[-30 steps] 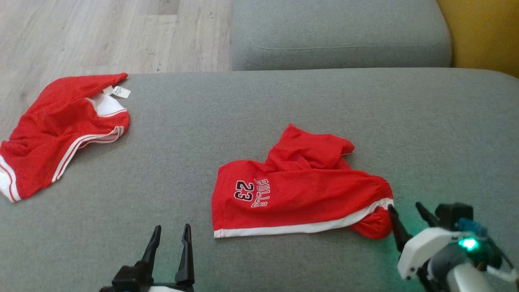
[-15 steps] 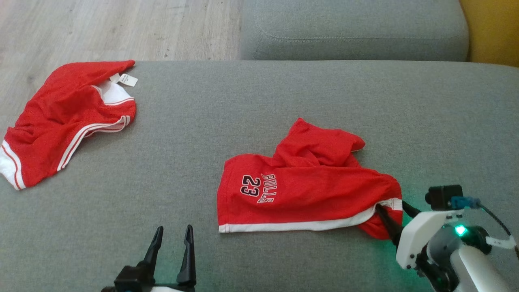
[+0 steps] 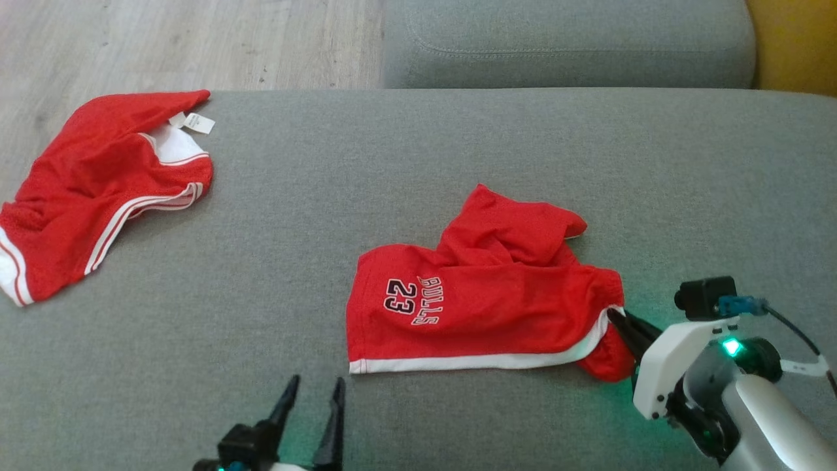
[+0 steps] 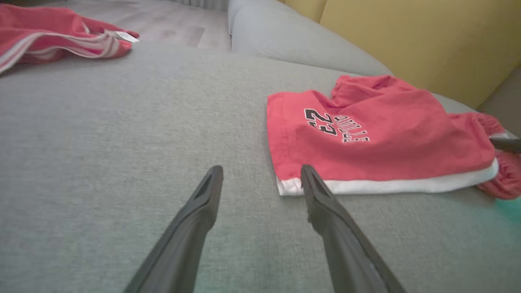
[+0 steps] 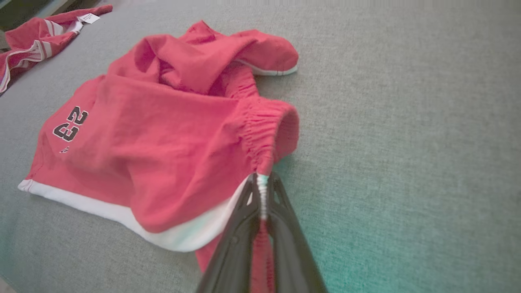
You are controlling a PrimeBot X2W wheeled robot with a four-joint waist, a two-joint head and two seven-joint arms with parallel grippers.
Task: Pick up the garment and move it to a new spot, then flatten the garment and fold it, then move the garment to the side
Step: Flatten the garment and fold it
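Note:
The garment (image 3: 484, 307) is a pair of red shorts with a white hem and "BULLS 23" print, lying crumpled in the middle of the grey cushion. My right gripper (image 3: 616, 315) is shut on the garment's right end, at the elastic waistband (image 5: 262, 142), and a thin strip of cloth shows pinched between its fingers (image 5: 260, 191). My left gripper (image 3: 314, 389) is open and empty, just above the cushion near the garment's (image 4: 378, 134) lower left hem corner, not touching it.
A second red garment (image 3: 91, 190) with white stripes and a tag lies at the cushion's (image 3: 392, 163) far left edge. Another grey cushion (image 3: 562, 39) sits behind, with wooden floor (image 3: 163, 39) beyond on the left and a yellow backrest (image 4: 407, 36).
My right gripper moved onto the garment's right end and shut on the waistband, pulling that end in slightly. The left gripper shifted a little to the right. The camera also moved.

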